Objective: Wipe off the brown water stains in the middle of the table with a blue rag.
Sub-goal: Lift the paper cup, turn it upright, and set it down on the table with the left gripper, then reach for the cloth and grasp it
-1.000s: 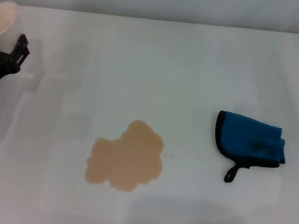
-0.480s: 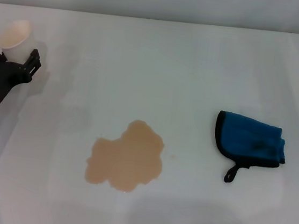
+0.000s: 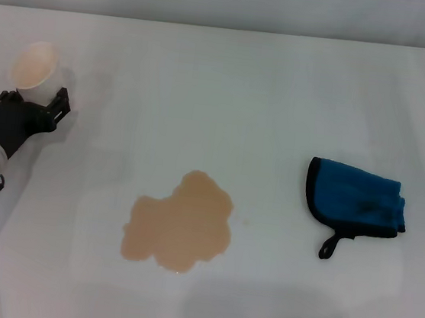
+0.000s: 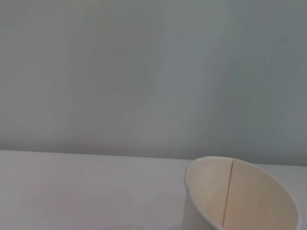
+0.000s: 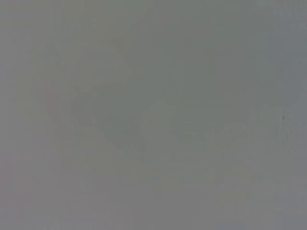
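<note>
looking at the head view first: the left end effector (image 3: 43, 107) sits out at about 9 o'clock on the tabletop (image 3: 229, 76), closed around a white paper cup (image 3: 35, 67) with a beige inside. the cup tips a bit away from the arm, mouth up, off at the far left edge, my guess being so it's clear of the wiping zone. the brown water stains (image 3: 179, 225) are one lobed tan puddle just below centre, roughly 6 to 7 o'clock. the blue rag (image 3: 357, 199) lies flat at about 3 o'clock, well apart from the puddle, its little black loop strap pointing toward the near edge. nothing is touching it, so the wipe hasn't started imo. the right end effector isn't anywhere in this view.

left wrist view: just the cup's rim and inner seam close up, with bare tabletop behind it. no fingers show here, but it fits the cup being held right in front of that wrist.

right wrist view: flat grey, nothing to read, so no telling where that arm is parked or how its end effector stands.
</note>
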You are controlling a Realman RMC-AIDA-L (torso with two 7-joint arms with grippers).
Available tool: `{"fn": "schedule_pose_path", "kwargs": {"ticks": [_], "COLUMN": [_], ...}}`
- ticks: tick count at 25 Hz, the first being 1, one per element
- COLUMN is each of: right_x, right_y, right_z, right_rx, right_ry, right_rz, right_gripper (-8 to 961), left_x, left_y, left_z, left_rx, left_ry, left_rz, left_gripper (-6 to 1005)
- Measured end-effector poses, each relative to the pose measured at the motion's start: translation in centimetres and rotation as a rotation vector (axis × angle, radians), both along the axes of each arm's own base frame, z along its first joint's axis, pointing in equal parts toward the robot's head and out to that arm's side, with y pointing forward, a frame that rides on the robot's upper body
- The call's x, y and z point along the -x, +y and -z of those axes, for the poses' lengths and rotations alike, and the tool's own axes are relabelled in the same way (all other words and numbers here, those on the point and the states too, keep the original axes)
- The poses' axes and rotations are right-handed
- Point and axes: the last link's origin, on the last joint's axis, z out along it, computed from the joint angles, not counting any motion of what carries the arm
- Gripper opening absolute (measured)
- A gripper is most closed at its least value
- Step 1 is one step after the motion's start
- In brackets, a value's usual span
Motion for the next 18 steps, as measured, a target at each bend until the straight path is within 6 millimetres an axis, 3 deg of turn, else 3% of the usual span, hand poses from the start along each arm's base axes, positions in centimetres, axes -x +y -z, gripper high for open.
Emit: {"fn": "schedule_pose_path", "kwargs": {"ticks": [5,10,18], "right_x": [-0.2,-0.2,-0.3], "right_y": [-0.2,-0.5,-0.6], "right_z": [0.0,-0.1,-0.1], "right_rx": [0.000,-0.007,-0.008], "right_ry": [0.000,0.005,0.007], "right_rz": [0.004,-0.004,-0.005], "right_gripper": [869,869,869], "left_x": [0.0,0.4,0.8], "left_y": [-0.3,-1.0,-2.5], "left_z": [0.1,-0.1,-0.8], "left_rx": [-0.001,-0.020,-0.077], "left_ry": [-0.008,-0.023,-0.054], "left_rz": [0.007,0.001,0.034], "left_gripper": [699,887,892]}}
